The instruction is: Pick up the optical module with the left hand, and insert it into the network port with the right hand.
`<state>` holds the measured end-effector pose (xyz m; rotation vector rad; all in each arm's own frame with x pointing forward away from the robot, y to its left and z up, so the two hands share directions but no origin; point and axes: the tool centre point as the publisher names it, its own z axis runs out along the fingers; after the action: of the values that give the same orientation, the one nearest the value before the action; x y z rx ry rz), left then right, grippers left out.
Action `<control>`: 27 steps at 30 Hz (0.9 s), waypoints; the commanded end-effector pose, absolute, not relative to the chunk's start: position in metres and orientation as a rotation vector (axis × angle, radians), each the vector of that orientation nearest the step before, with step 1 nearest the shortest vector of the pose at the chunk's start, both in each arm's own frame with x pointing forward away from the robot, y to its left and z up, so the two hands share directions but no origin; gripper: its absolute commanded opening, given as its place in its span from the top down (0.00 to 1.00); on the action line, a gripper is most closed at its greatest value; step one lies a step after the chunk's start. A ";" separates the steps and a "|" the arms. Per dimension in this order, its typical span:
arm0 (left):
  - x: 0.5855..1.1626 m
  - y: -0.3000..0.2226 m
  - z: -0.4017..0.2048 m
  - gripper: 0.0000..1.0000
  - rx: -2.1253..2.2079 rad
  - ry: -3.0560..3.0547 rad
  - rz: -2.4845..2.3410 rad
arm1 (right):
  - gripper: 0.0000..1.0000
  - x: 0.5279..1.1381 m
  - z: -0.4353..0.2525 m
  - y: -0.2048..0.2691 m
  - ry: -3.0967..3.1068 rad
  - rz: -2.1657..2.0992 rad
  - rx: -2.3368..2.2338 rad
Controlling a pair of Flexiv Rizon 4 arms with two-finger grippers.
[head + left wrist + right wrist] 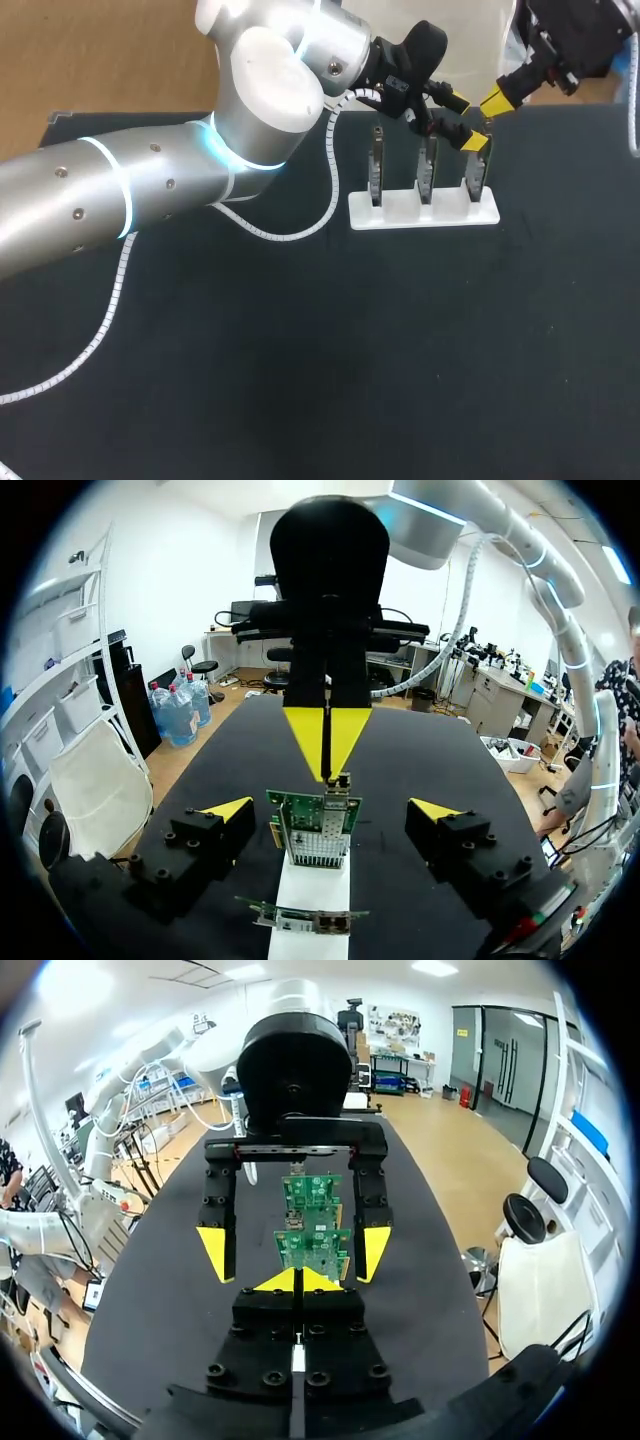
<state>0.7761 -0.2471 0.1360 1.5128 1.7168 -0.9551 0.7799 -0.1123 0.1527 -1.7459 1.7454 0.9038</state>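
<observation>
Three green circuit boards stand upright in a white stand [420, 212]. My left gripper [466, 123] is open over the rightmost board [476, 178]. In the left wrist view its yellow tips flank that board [320, 825] without touching it. My right gripper [495, 102] hangs just past the same board, its tips pressed shut. Those shut tips [325, 742] point down at a small metal piece [340, 780] on the board's top edge; I cannot tell whether that piece is the optical module. In the right wrist view the right gripper [298, 1280] sits before the board [312, 1248], which stands between the left fingers [215, 1250].
A second board [300, 917] sits next to it along the white stand [310, 885]. A white coiled cable [330, 190] from my left arm loops over the dark tabletop [400, 350] beside the stand. The table's far edge runs close behind the boards.
</observation>
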 end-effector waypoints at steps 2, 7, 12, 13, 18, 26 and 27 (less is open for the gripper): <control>0.776 -0.247 0.137 0.00 1.515 1.721 -0.954 | 1.00 0.781 0.149 -0.113 1.749 0.918 -1.738; 0.776 -0.247 0.137 0.00 1.515 1.721 -0.954 | 1.00 0.781 0.146 -0.113 1.755 0.929 -1.733; 0.776 -0.247 0.137 0.00 1.515 1.721 -0.954 | 1.00 0.779 0.143 -0.111 1.757 0.941 -1.735; 0.776 -0.247 0.137 0.00 1.515 1.721 -0.954 | 1.00 0.778 0.142 -0.111 1.758 0.942 -1.735; 0.776 -0.247 0.137 0.00 1.515 1.721 -0.954 | 1.00 0.777 0.139 -0.112 1.769 0.954 -1.729; 0.776 -0.247 0.137 0.00 1.515 1.721 -0.954 | 1.00 0.776 0.136 -0.114 1.779 0.958 -1.719; 0.776 -0.247 0.137 0.00 1.515 1.721 -0.954 | 1.00 0.776 0.136 -0.114 1.779 0.959 -1.719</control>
<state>0.7761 -0.2471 0.1360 1.5128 1.7168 -0.9551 0.7750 -0.1135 0.1428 -1.7200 1.7794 0.9553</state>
